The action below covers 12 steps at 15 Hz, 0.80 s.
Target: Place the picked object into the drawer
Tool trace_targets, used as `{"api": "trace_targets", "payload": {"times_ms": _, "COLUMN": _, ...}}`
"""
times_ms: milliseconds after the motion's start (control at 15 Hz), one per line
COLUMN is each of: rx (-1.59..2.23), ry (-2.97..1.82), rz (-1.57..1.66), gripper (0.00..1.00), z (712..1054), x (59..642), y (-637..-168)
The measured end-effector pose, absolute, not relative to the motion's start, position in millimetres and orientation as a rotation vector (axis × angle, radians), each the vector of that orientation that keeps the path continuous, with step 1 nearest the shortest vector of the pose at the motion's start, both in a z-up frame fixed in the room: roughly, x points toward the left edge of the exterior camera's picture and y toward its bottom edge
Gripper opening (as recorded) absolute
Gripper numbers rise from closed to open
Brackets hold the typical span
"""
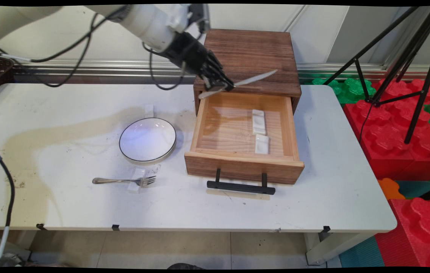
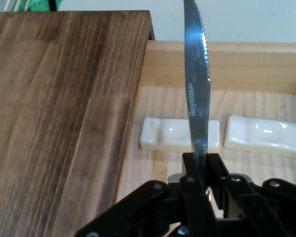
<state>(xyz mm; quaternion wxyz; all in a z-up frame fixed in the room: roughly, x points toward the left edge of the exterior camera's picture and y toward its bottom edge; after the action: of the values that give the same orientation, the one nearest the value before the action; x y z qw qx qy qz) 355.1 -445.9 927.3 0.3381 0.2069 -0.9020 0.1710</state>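
I see the knife [image 1: 250,80] clamped in the gripper [image 1: 225,86], whose jaws are closed on it near where blade meets handle. It hangs in the air over the back edge of the open drawer [image 1: 242,163], in front of the dark wooden cabinet [image 1: 249,57]. In the main view the serrated blade points toward two o'clock across the cabinet top, and the handle end sticks out toward eight o'clock; the black fingers cover the middle of the knife, so I cannot make out the exact spot of the grip there.

The hand view gives me what the main view does not: the blade runs straight up toward twelve o'clock from between the fingers [image 2: 218,170], with small lettering on the steel, and its tip is cut off by the top edge. The handle is out of sight in that view.

Inside the drawer lie two white rests [image 1: 259,122], end to end at the right of the drawer floor; in the hand view the blade crosses in front of one of them. The drawer's black handle [image 1: 240,186] faces the desk's near edge.

On the desk [image 1: 332,182], at nine o'clock from the drawer, sits a white bowl [image 1: 147,139] with a dark rim. At six o'clock from the bowl a fork [image 1: 124,181] lies with its tines on another white rest [image 1: 138,180].
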Motion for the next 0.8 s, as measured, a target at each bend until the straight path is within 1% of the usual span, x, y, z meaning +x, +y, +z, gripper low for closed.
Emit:
{"api": "trace_targets", "payload": {"times_ms": 467, "rx": 0.513, "ry": -2.410, "rz": 0.404, "gripper": 0.00, "z": 881.9, "x": 318.9, "y": -488.0}}
{"api": "trace_targets", "payload": {"times_ms": 800, "rx": 0.497, "ry": -2.441, "rz": 0.382, "gripper": 0.00, "z": 861.0, "x": 305.6, "y": -501.4}}
